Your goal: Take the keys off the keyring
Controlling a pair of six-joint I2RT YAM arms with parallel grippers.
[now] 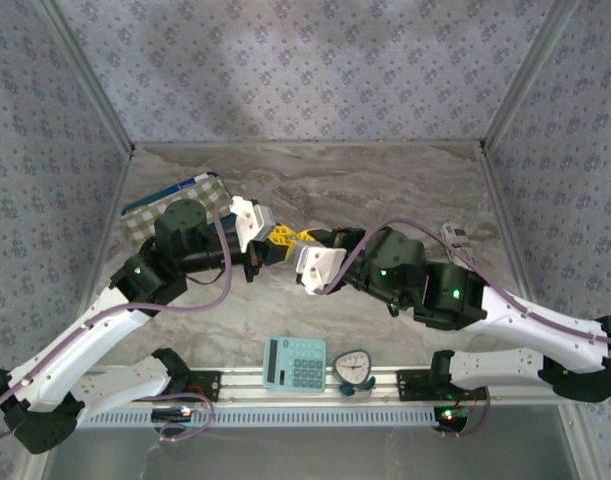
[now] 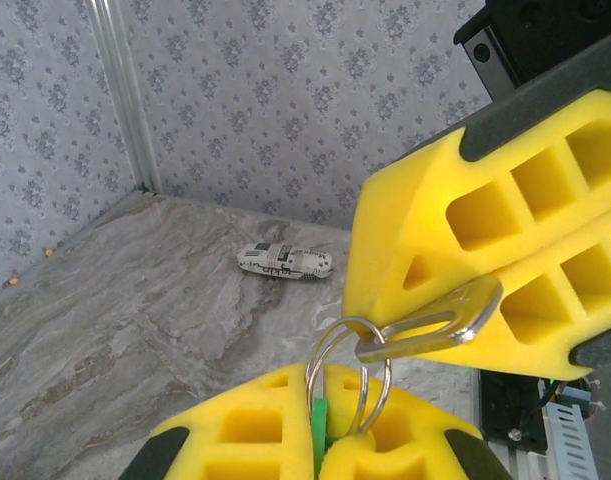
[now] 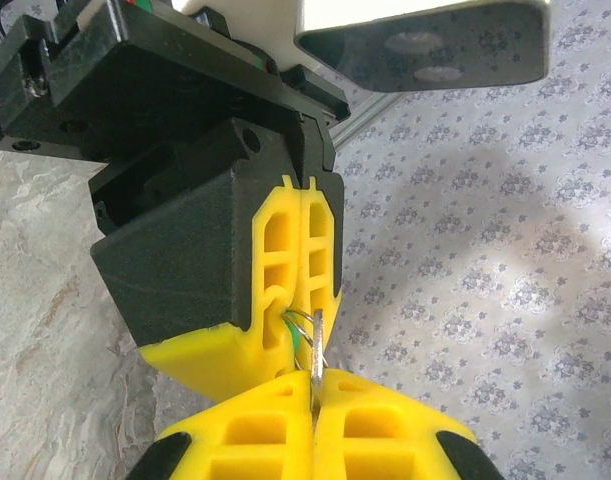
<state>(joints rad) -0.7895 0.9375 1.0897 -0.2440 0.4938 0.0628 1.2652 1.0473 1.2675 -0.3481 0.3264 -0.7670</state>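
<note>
- The left gripper [image 2: 323, 420] is closed. Its two yellow foam fingers [image 2: 235, 435] press together and pinch the lower part of the keyring [image 2: 350, 370].
- The keyring is a double wire ring. It stands up out of the seam between the left fingers, and its upper arc is free above their tips.
- A thin green piece [image 2: 318, 445] sits in the same seam, just beside the ring. What it is, I cannot tell.
- The right gripper [image 3: 313, 415] is closed also. Its yellow fingers [image 3: 385, 435] clamp one end of a silver key [image 3: 316, 350].
- The other end of the key comes out past the right fingertips and hangs on the upper arc of the keyring, so the key is not yet off the ring.
- The two grippers meet tip to tip in the air above the table [image 2: 135, 330]. I cannot tell whether their foam tips touch.
- Far beyond the left fingertips, a small oblong case with a newspaper-like print lies on the table, well apart from the ring.
- Behind both grippers, near the arm bases, lie a light blue calculator [image 1: 295, 362] and a small clock [image 1: 353, 368].
</note>
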